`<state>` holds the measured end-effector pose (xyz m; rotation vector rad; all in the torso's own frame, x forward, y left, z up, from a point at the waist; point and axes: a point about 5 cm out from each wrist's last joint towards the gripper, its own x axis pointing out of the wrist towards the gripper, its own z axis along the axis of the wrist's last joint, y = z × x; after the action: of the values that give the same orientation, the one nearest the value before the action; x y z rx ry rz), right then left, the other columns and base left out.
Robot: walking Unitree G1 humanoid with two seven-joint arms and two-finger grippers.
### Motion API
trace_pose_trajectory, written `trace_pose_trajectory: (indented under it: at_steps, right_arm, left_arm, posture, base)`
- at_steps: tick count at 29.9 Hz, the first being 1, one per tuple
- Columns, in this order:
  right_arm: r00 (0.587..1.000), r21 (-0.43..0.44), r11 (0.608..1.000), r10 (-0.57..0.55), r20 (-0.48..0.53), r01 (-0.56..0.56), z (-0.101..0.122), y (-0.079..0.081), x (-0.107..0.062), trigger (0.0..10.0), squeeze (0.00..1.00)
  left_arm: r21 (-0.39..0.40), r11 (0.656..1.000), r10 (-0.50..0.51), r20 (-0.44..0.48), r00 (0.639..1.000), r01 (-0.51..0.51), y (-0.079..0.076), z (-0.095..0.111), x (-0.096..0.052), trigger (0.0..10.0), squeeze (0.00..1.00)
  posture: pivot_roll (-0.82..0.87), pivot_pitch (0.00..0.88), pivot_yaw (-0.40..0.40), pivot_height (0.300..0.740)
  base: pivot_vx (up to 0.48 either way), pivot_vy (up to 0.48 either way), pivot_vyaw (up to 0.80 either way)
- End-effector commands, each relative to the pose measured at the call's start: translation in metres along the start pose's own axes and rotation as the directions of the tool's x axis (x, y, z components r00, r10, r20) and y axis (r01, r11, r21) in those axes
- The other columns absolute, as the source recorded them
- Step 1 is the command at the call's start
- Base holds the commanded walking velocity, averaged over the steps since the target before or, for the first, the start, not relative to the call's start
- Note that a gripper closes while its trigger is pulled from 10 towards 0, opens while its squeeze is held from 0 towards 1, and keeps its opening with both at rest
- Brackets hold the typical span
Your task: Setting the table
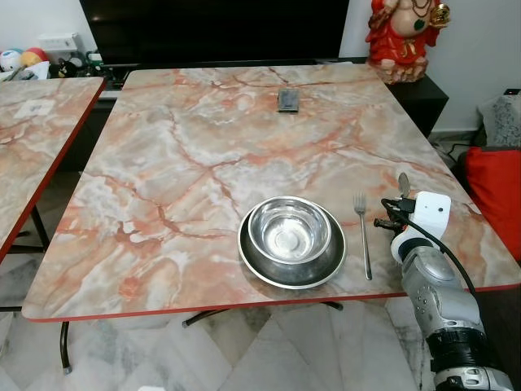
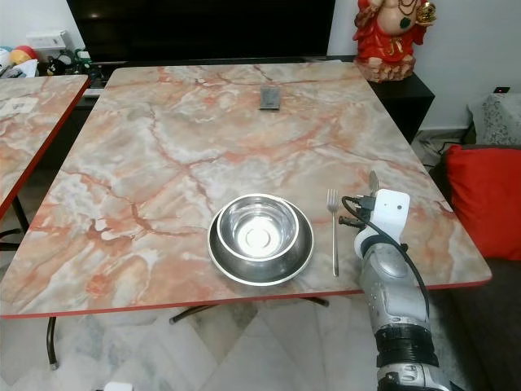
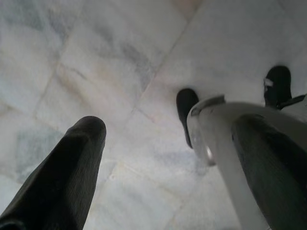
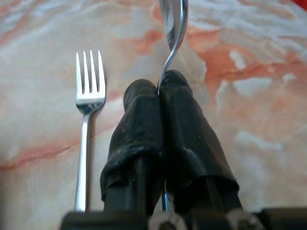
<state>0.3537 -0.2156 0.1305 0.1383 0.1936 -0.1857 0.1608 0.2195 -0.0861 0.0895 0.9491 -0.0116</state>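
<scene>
Polished steel catches the light at the near edge of the marble-patterned table [image 1: 203, 138]: a shallow plate [image 1: 291, 262] with a deeper bowl [image 1: 289, 230] nested inside it, and a fork [image 1: 362, 236] lying just to their right, tines pointing away from the robot. That reads as a place setting built outward from the plate, so the spot right of the fork is the likely home for the spoon [image 4: 173, 24].

The right pincer [image 4: 163, 86] holds that spoon. Its two black fingers are pressed fully together on the thin handle, and the bowl of the spoon sticks out past the tips, over the table just beside the fork and apart from it. In the head views the spoon tip pokes up behind the white wrist housing. Gripping the handle and leaving the bowl free seems meant to let the spoon be laid parallel to the fork. Whether the spoon already touches the surface I cannot tell.

The left pincer [image 3: 158, 158] hangs idle over pale floor tiles, its fingers spread apart with nothing between them.

The tabletop is smooth and glossy, veined in orange, pink and grey, with a red rim. A small dark flat object [image 1: 288, 100] lies near the far end, and a red figurine [image 1: 403, 37] stands beyond the far right corner.
</scene>
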Motion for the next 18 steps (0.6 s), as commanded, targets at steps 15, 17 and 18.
trace_pose_trajectory:
  at_steps: [15,17,18]
  right_arm:
    - [0.997,-0.002,0.999,0.037,-0.064,-0.037,-0.011,0.003,0.002,10.0,0.00]
    - [0.997,-0.001,0.999,0.041,-0.067,-0.041,-0.012,0.004,0.002,10.0,0.00]
    - [0.997,-0.001,0.999,0.048,-0.068,-0.048,-0.013,0.005,0.002,10.0,0.00]
  left_arm:
    - [-0.002,0.999,-0.039,-0.028,0.999,0.039,-0.029,-0.009,0.002,10.0,0.00]
    - [0.000,0.999,-0.046,-0.026,0.999,0.046,-0.038,-0.006,0.003,10.0,0.00]
    - [0.001,0.999,-0.053,-0.020,0.998,0.053,-0.046,-0.002,0.005,10.0,0.00]
  posture:
    - [0.01,0.156,0.008,0.740]
    - [0.01,0.156,0.008,0.740]
    - [0.01,0.156,0.008,0.740]
  base:
    - [0.000,0.000,0.00]
    - [0.000,0.000,0.00]
    - [0.000,0.000,0.00]
